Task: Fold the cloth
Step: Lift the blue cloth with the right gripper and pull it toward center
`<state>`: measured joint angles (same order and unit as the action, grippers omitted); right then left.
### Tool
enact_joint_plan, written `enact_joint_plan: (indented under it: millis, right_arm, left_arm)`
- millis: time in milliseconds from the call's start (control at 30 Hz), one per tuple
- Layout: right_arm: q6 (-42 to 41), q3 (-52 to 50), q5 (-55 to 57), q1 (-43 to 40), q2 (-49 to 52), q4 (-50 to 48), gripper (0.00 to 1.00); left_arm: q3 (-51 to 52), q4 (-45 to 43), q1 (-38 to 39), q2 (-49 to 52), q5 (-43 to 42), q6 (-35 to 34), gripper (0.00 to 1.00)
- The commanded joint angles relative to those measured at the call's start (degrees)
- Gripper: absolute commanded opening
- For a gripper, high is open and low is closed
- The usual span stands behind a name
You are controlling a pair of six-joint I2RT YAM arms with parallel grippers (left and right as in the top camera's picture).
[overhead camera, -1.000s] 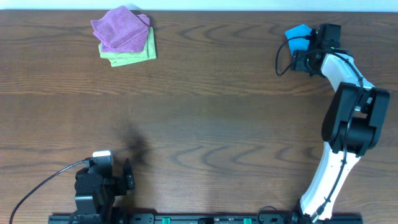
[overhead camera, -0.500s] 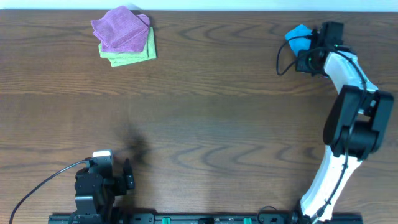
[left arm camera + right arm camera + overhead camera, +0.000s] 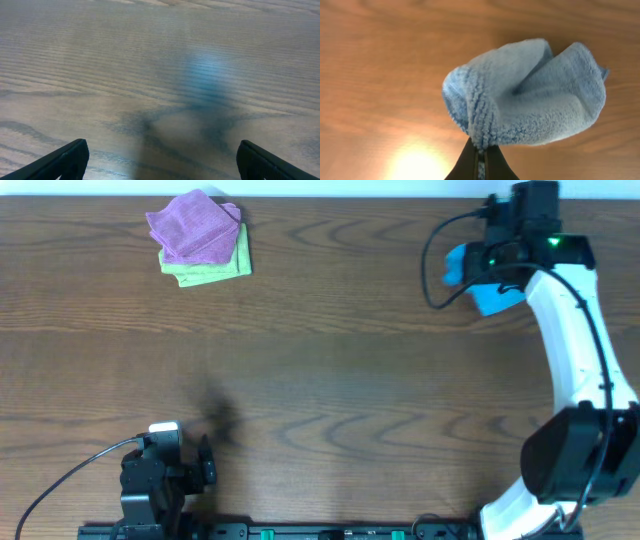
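Since a second ago the right arm (image 3: 575, 330) has lifted up over the table's far right corner. The cloth (image 3: 492, 298) has come with it, from beside the far edge to a little nearer the middle. Nothing else has shifted.

The table (image 3: 330, 360) is dark brown wood with a wavy grain, and is the broadest thing in view. At its far left lies a small stack, well apart from the work: a purple cloth (image 3: 195, 225) sitting askew on a light green cloth (image 3: 215, 268), both already folded into rough squares.

The cloth to be folded is bright sky-blue and thick, with a looped terry nap. In the right wrist view it (image 3: 530, 95) is a bunched, rounded pouch with a deep crease running into its middle. No flat panel or straight edge shows, and no tag is visible.

The right gripper (image 3: 481, 156) has its fingers pressed together on a pinch of the cloth's lower edge. The bundle hangs clear of the wood.

The left gripper (image 3: 162, 161) sits at the near left edge, fingers wide apart with nothing between them, only bare wood and its own shadow ahead.

As for progress, I judge that no fold has been made. The cloth is only gathered and carried, so it has yet to be laid down, spread flat and then doubled over.
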<state>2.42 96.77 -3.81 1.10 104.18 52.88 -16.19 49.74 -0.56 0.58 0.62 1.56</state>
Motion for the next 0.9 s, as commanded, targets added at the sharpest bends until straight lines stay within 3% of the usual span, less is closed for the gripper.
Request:
enact_joint_plan:
  millis: [0,333,567,700,867]
  right_arm:
    - [1.31,0.55,-1.22,4.94,-3.39,2.78,0.01]
    - [0.83,0.55,-8.72,25.46,-9.9,9.86,0.01]
    - [-4.83,0.55,-13.62,40.46,-13.33,7.1,0.01]
    - [-6.67,0.52,-11.43,42.36,-13.09,5.11,0.01]
    - [-5.95,0.5,-1.66,37.44,-10.82,3.23,0.01]
  left_arm:
    - [2.16,2.03,0.26,-0.33,0.85,0.83,0.95]
    - [2.16,2.03,0.24,-0.33,1.31,0.94,0.95]
    - [2.16,2.03,0.24,-0.33,1.31,1.03,0.95]
    - [2.16,2.03,0.24,-0.33,1.31,1.03,0.95]
    - [2.16,1.73,0.24,-0.33,1.27,1.01,0.95]
